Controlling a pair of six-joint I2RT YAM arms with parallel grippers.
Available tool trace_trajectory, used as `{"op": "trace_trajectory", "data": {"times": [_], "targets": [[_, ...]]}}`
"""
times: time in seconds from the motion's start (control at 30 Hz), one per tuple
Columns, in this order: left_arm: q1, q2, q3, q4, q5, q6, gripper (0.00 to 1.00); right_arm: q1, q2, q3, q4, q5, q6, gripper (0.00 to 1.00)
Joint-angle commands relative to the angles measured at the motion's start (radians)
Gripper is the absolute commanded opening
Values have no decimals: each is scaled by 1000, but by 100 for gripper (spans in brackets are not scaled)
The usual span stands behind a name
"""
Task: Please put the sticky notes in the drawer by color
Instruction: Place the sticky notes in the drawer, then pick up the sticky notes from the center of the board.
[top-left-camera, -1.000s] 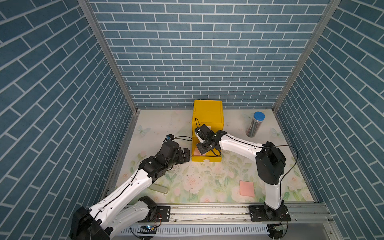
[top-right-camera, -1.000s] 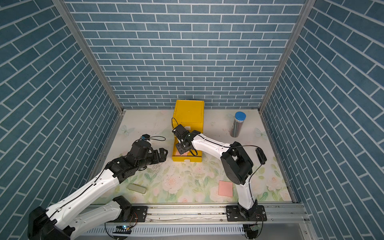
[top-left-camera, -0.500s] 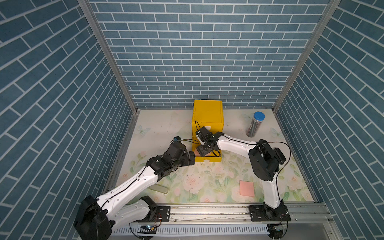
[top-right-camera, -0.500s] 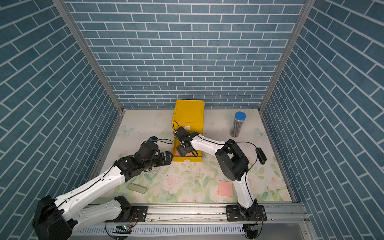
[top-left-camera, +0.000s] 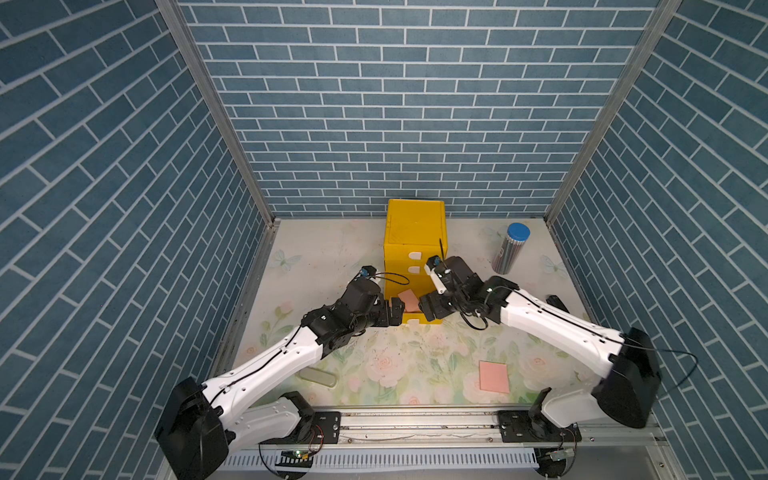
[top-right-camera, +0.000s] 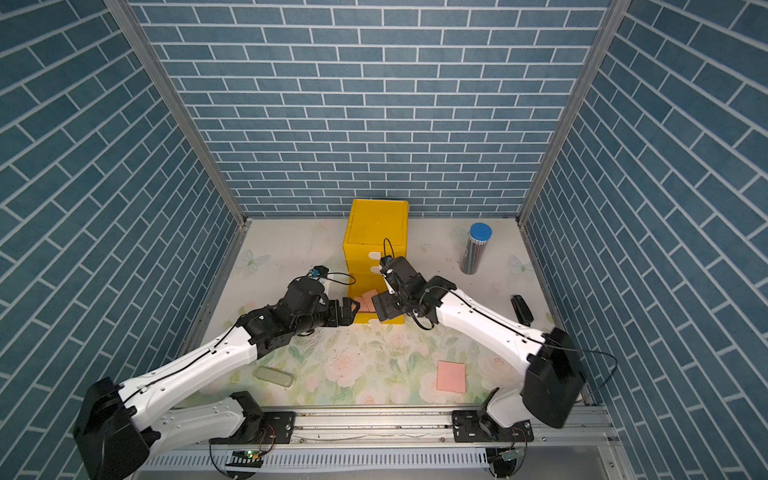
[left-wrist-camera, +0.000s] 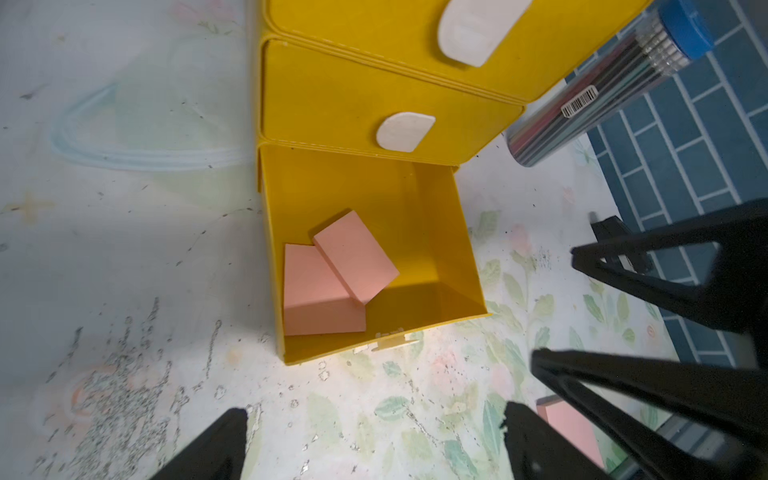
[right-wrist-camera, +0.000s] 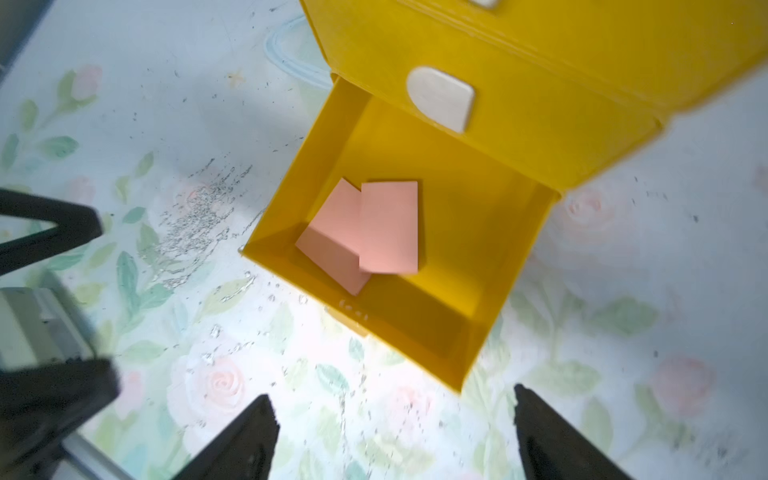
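The yellow bottom drawer (top-left-camera: 413, 320) is standing pulled open just below centre in both top views, two pink sticky notes (left-wrist-camera: 353, 257) lying overlapped inside. A third pink note (top-left-camera: 493, 376) is lying on the bench (top-left-camera: 332, 249) at lower right. The left pincer (left-wrist-camera: 372, 415) and right pincer (right-wrist-camera: 392, 397) are hanging spread, empty.

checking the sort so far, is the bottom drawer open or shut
Open. The bottom drawer is pulled out below the shut middle drawer, and two pink sticky notes lie inside it.
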Motion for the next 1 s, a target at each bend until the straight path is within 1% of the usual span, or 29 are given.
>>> {"op": "trace_trajectory", "data": {"times": [0.0, 0.17, 0.3, 0.4, 0.53, 0.7, 0.97], "targets": [[-4, 40, 54, 55, 49, 75, 100, -3, -91, -134, -163, 26, 209, 98], [-5, 83, 81, 66, 84, 118, 100, -3, -177, -296, -300, 59, 390, 100], [-4, 80, 65, 105, 153, 127, 100, -5, -229, -367, -391, 88, 510, 100], [-4, 93, 67, 106, 175, 143, 100, -5, -243, -414, -387, 60, 560, 99], [-4, 103, 71, 110, 185, 160, 100, -5, -251, -486, -335, 23, 589, 98], [-4, 116, 92, 93, 190, 181, 100, -35, -267, -572, -261, -19, 579, 97], [-5, 136, 93, 102, 191, 176, 100, -63, -277, -632, -187, -53, 546, 97]]}}
